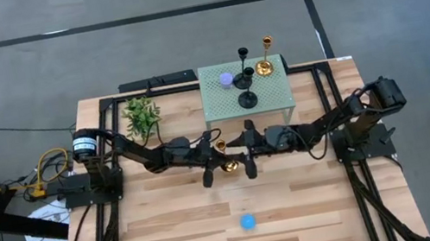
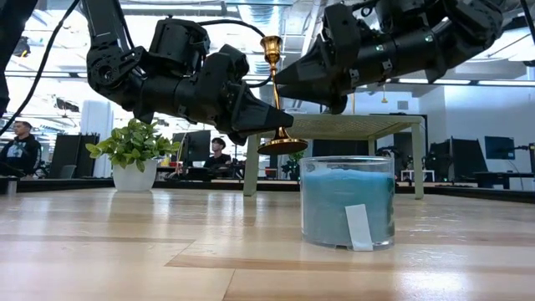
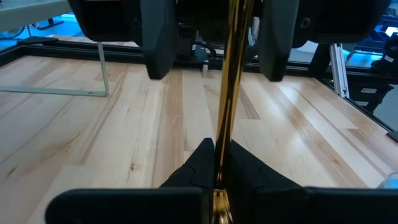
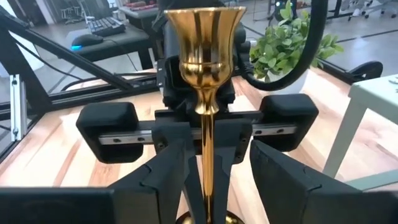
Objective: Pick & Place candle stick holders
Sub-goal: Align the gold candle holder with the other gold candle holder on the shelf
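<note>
Gripping the slim stem of a gold candle stick holder point(image 1: 225, 155) with my left gripper point(image 1: 214, 159), I hold it upright above the wooden table point(image 1: 172, 233), near its centre. My left fingers point(image 3: 199, 165) are clamped on that stem. My right gripper point(image 1: 244, 152) faces it from three o'clock with fingers point(image 4: 283, 177) spread either side of the stem, not touching. At twelve o'clock, two black holders point(image 1: 246, 80) and another gold holder point(image 1: 265, 58) stand on the green stand point(image 1: 276, 93).
</note>
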Controlling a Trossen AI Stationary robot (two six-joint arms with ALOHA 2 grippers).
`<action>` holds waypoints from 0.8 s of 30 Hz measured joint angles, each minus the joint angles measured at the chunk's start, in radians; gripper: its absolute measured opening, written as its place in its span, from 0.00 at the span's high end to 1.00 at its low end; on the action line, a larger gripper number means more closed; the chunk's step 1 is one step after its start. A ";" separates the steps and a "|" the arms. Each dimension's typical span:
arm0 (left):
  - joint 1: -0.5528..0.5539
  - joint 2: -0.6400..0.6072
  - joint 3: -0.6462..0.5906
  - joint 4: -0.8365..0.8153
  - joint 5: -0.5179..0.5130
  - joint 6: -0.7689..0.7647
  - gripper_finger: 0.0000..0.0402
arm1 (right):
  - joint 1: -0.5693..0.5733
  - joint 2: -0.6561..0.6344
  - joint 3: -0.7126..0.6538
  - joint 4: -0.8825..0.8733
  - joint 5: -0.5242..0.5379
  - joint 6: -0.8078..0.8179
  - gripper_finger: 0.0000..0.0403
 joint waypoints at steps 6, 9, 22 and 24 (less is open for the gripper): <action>0.000 0.000 0.000 0.000 0.000 0.000 0.96 | -0.001 0.000 0.006 -0.022 0.001 0.001 0.61; 0.000 0.000 0.000 0.000 0.000 0.000 0.96 | -0.003 0.000 0.006 -0.021 0.001 0.001 0.61; -0.001 0.001 -0.002 -0.001 0.002 0.000 0.96 | -0.019 0.142 0.090 -0.005 -0.001 0.008 0.63; 0.000 0.001 -0.002 -0.005 -0.001 0.000 0.96 | -0.019 0.144 0.092 -0.012 -0.003 -0.004 0.65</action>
